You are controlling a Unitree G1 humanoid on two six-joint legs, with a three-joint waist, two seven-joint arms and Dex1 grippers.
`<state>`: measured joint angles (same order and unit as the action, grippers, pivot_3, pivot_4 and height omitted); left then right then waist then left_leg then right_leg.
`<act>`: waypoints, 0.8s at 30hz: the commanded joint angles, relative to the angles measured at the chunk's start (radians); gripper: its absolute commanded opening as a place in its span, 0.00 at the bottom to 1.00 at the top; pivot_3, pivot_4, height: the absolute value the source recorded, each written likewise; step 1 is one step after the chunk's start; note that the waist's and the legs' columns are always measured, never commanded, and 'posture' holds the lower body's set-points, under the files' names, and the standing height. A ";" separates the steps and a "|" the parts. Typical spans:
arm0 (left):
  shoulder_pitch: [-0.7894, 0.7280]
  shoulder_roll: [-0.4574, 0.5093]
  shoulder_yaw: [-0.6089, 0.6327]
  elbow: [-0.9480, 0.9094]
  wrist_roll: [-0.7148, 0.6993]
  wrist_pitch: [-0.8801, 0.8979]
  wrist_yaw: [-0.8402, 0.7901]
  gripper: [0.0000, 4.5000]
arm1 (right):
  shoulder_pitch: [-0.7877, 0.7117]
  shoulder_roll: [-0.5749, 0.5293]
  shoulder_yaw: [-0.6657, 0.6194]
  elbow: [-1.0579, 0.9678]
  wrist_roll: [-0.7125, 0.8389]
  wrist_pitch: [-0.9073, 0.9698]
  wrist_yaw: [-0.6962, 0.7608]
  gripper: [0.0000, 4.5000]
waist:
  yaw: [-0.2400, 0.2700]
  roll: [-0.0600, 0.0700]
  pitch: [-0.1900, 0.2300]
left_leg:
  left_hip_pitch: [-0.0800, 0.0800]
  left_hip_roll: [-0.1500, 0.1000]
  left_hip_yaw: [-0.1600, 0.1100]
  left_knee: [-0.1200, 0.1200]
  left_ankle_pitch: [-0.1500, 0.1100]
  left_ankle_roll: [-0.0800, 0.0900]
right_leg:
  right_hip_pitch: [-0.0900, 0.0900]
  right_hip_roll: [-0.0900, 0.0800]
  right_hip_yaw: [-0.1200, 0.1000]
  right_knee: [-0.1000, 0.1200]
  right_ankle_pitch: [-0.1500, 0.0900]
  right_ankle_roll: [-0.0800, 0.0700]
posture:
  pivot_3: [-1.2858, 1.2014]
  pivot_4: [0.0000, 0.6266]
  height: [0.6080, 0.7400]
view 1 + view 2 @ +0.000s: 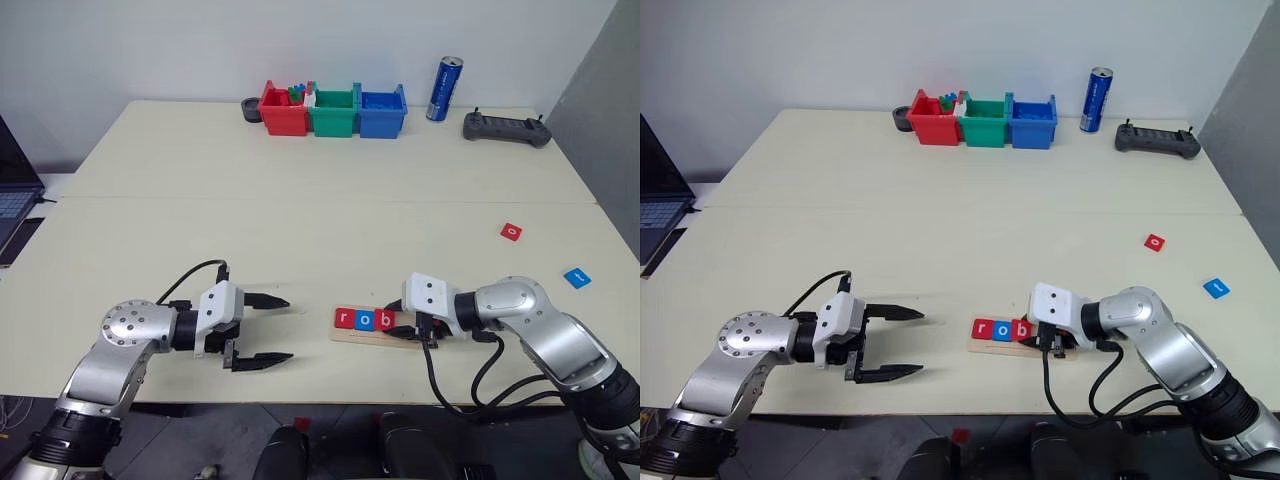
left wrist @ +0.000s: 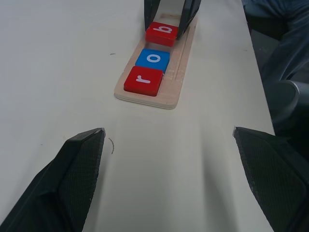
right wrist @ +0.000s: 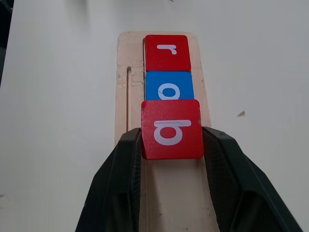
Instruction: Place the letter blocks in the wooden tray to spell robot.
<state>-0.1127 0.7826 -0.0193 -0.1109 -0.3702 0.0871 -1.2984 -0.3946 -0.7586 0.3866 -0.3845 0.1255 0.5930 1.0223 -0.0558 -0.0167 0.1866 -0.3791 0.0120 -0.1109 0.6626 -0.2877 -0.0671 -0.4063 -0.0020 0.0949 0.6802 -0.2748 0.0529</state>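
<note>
**Third tile "b" pinched over the tray**

The right gripper (image 3: 171, 140) pinches the red "b" block (image 3: 171, 129) by its two side edges, its black textured fingers (image 3: 120, 179) flanking the glossy square tile over the wooden tray (image 3: 125, 87). Just beyond it in the tray lie the blue "o" block (image 3: 169, 86) and the red "r" block (image 3: 167, 52), edge to edge. The tray is a pale, smooth-grained strip with rounded corners and a narrow groove along one side, at the near edge of the cream table (image 1: 300, 210).

The left gripper (image 1: 262, 329) hovers left of the tray, its tapered fingers spread wide and holding nothing.

Toward the right edge lie a loose red tile (image 1: 511, 231) and a loose blue tile (image 1: 576, 277), well apart from the tray.
</note>
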 commanded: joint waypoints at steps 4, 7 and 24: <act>0.005 0.000 0.001 0.007 0.012 -0.041 -0.001 1.00 | -0.029 -0.004 0.008 0.007 -0.049 -0.012 -0.008 0.40 | 0.000 0.000 0.000 | 0.000 0.000 0.000 0.000 0.000 0.000 | 0.000 0.000 0.000 0.000 0.000 0.000 | 0.52 0.24 1.00; 0.004 -0.003 -0.002 0.017 0.015 -0.051 -0.003 1.00 | -0.049 0.001 0.006 0.009 -0.045 -0.001 -0.001 0.40 | 0.000 0.000 0.000 | 0.000 0.000 0.000 0.000 0.000 0.000 | 0.000 0.000 0.000 0.000 0.000 0.000 | 0.52 0.24 1.00; -0.006 0.005 0.007 0.016 0.007 -0.047 0.010 1.00 | 0.202 0.026 -0.238 -0.010 0.072 -0.237 -0.054 0.37 | 0.002 0.000 0.000 | 0.000 0.000 0.000 0.000 0.000 0.000 | 0.000 0.000 0.000 0.000 0.000 0.000 | 0.52 0.24 1.00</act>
<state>-0.1148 0.7811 -0.0327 -0.0736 -0.3516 0.0452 -1.2926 -0.1965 -0.7351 0.1970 -0.3616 0.1680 0.3896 0.9762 -0.0542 -0.0167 0.1866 -0.3792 0.0119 -0.1106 0.6626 -0.2877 -0.0671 -0.4062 -0.0021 0.0952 0.6803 -0.2747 0.0530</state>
